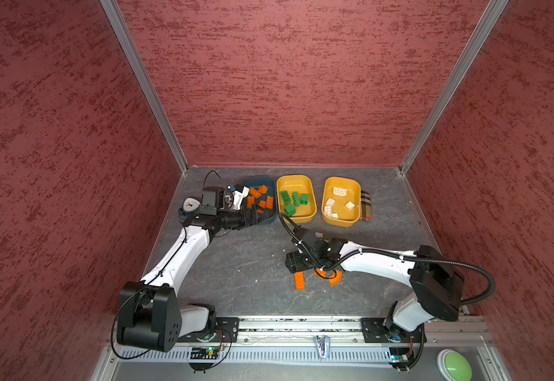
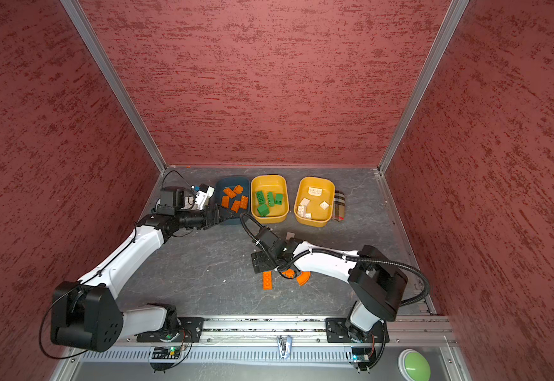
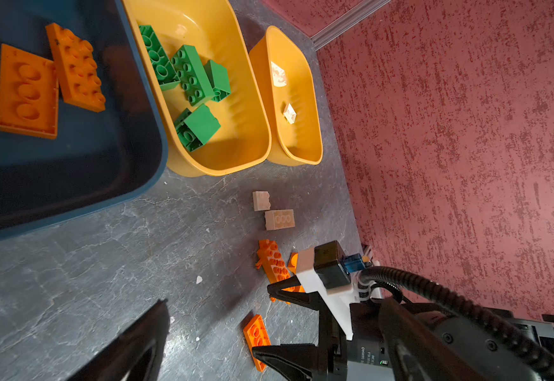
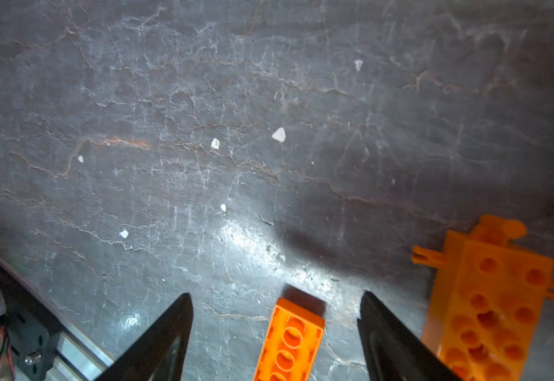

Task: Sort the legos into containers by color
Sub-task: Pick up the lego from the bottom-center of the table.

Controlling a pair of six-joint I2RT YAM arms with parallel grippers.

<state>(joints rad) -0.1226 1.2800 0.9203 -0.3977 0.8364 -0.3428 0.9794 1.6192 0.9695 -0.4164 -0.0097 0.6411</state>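
Note:
My right gripper is open and straddles a flat orange lego on the table without touching it; in a top view this lego lies just in front of the gripper. Beside it are the long holed orange piece and the orange arc. Two cream legos sit on the table nearer the containers. My left gripper is open and empty at the near rim of the blue container, which holds orange legos. The middle yellow container holds green ones, the right yellow container cream ones.
A small teal clock and a white device lie left of the blue tub. A plaid item rests against the right tub. Red walls close in three sides. A green button sits at the front right.

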